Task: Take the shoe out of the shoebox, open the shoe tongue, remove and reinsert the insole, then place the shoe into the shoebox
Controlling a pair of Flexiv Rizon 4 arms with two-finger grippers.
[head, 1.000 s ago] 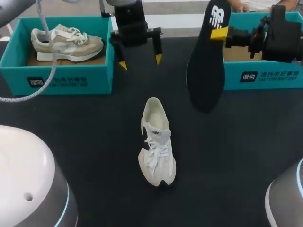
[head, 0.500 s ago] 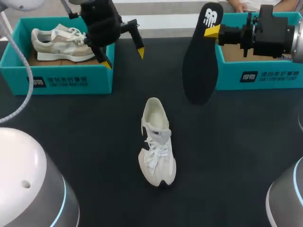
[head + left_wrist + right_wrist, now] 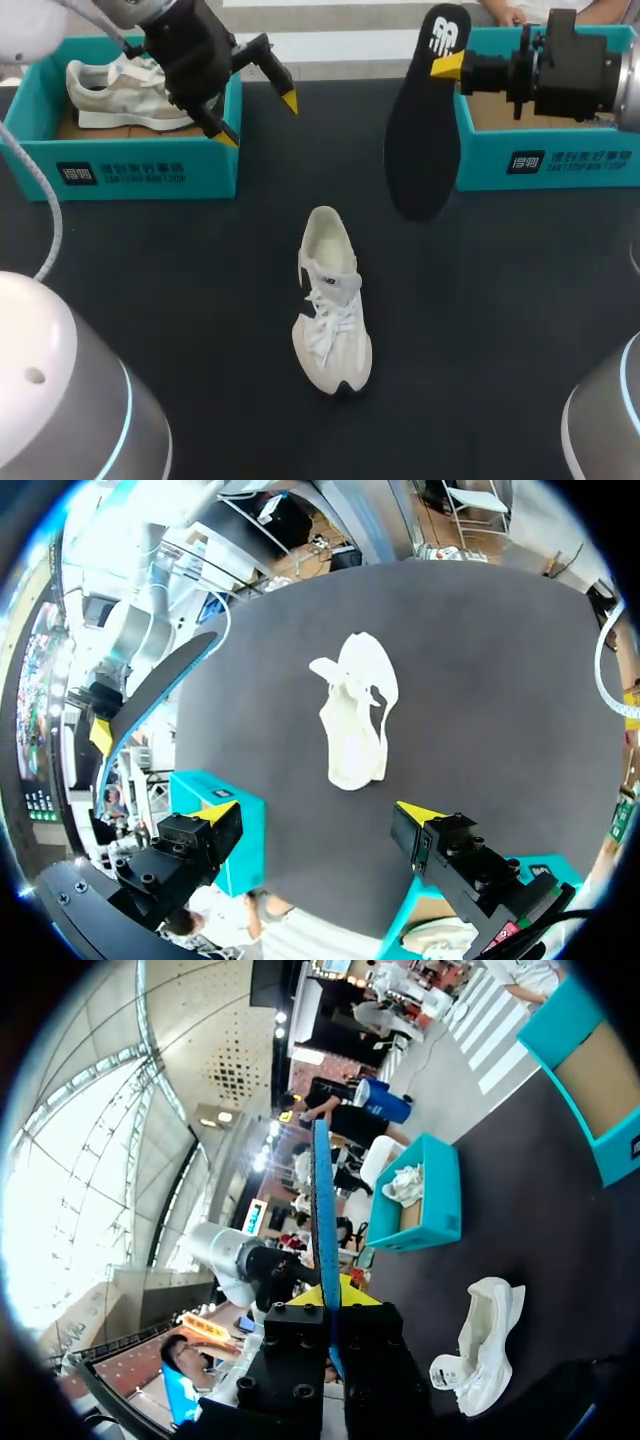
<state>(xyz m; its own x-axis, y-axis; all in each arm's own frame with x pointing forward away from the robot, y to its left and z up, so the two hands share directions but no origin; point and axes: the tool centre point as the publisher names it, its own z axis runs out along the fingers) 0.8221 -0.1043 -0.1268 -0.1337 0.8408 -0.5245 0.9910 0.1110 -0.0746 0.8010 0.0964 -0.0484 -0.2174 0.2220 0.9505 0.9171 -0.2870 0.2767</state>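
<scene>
The white shoe (image 3: 332,305) lies on its sole at the centre of the head view, on the dark table (image 3: 520,350), with its heel toward the top of the frame, its toe toward the bottom and its laces loose. It is outside both boxes and nothing touches it.

The right gripper (image 3: 450,68) comes in from the upper right and is clamped on the black insole (image 3: 425,120) near one end. The insole hangs down from the yellow tips, in the air over the table, just left of the right shoebox (image 3: 550,160), whose brown floor shows. In the right wrist view the insole (image 3: 323,1210) stands edge-on between that gripper's (image 3: 330,1295) fingers, with the white shoe (image 3: 480,1345) on the table beyond and below.

The left gripper (image 3: 258,118) hangs in the upper left of the frame, at the near right corner of the left shoebox (image 3: 120,170), its fingers spread wide and holding nothing. A beige shoe (image 3: 130,85) lies in that box. In the left wrist view the gripper's (image 3: 318,810) two tips stand well apart and the white shoe (image 3: 355,720) lies ahead of them, untouched – the insole (image 3: 160,685) shows off to one side.
</scene>
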